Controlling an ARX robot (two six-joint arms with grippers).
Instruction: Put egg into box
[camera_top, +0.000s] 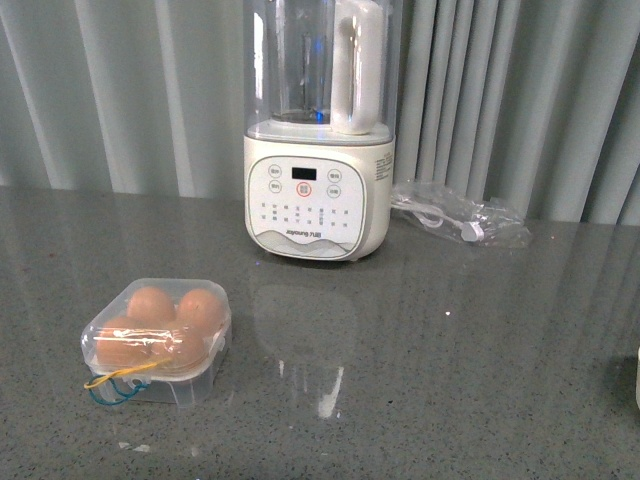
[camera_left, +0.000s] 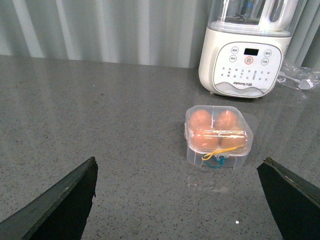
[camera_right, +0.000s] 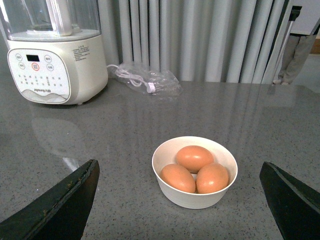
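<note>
- Both grippers, left (camera_left: 177, 200) and right (camera_right: 177, 200), stand with jaws spread wide and hold nothing.
- The box (camera_top: 156, 341) sits on the grey table (camera_top: 450, 370), lid down over four eggs (camera_top: 150, 303), near the blender (camera_top: 316, 130).
- A white bowl (camera_right: 194, 171) holds three more eggs (camera_right: 194, 158).

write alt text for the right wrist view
A white bowl holding three brown eggs sits on a grey speckled table, framed by the open right end effector. Behind stand a cream blender and a clear bag of cable.
</note>
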